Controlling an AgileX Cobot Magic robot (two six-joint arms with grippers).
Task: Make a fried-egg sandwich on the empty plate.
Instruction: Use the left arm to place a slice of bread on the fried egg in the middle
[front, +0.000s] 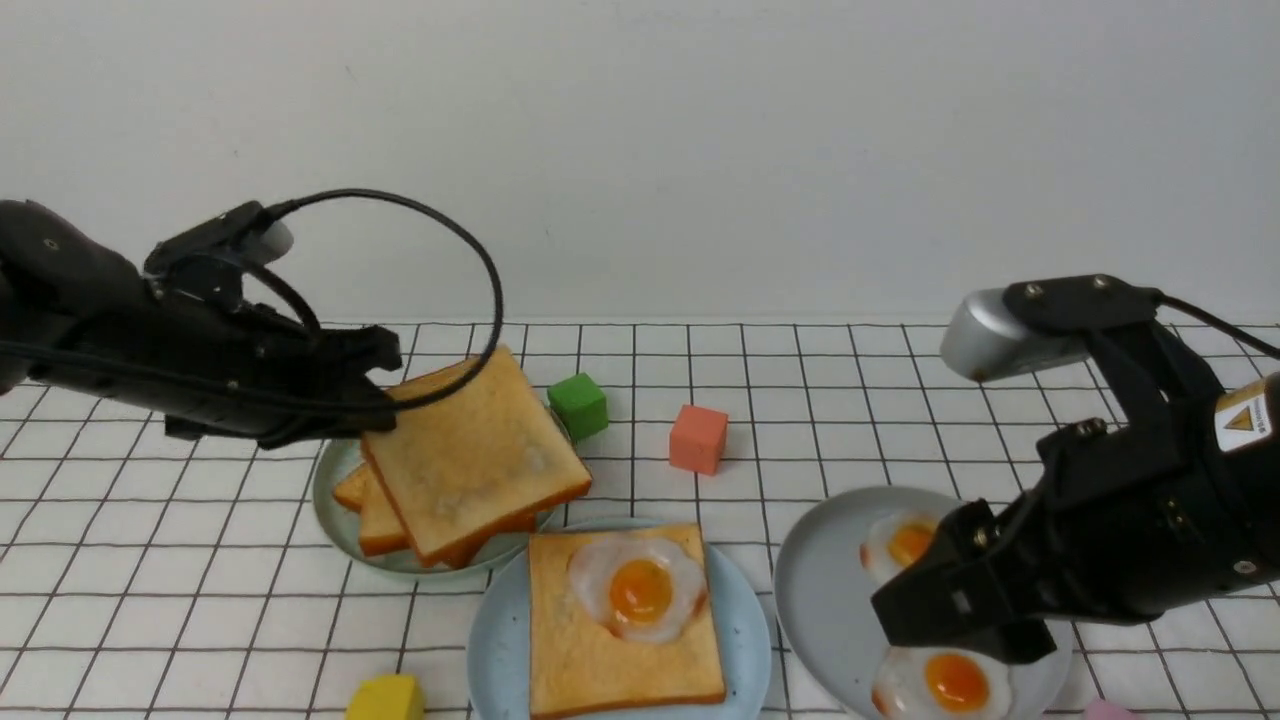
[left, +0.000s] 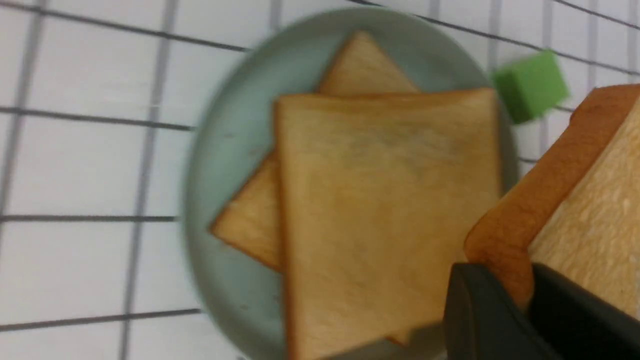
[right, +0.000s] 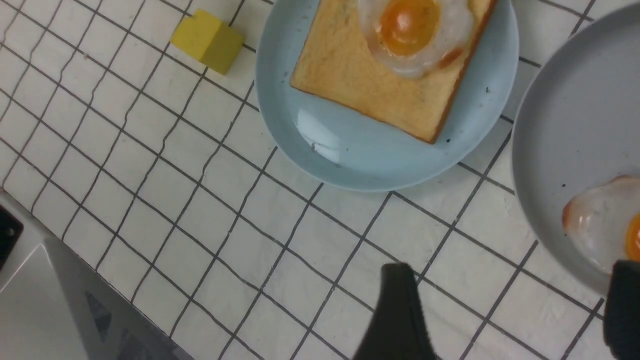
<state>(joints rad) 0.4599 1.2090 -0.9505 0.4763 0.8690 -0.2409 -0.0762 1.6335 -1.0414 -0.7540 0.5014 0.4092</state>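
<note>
Now left end effector (front: 375, 400) pinches narrow on the crust edge of a toast slice (front: 480, 450), tilted above the green plate (front: 335, 480); right end effector (front: 945, 625) stands wide, empty. Slice likely light, stiff; edge grip should suffice; fried egg (front: 640, 590) on lower toast (front: 600, 660) sits on the blue plate (front: 750, 630).

- front ctr: plate (front: 748, 640) w/ toast slice (front: 600, 655); fried egg (front: 638, 590) on top
- behind-left: 2nd plate (front: 335, 500) w/ toast stack (front: 380, 525); lifted slice (front: 475, 450) above
- right: 3rd plate (front: 820, 590) w/ eggs (front: 950, 683)
- behind: left cube (front: 578, 405), right cube (front: 698, 438)
</note>
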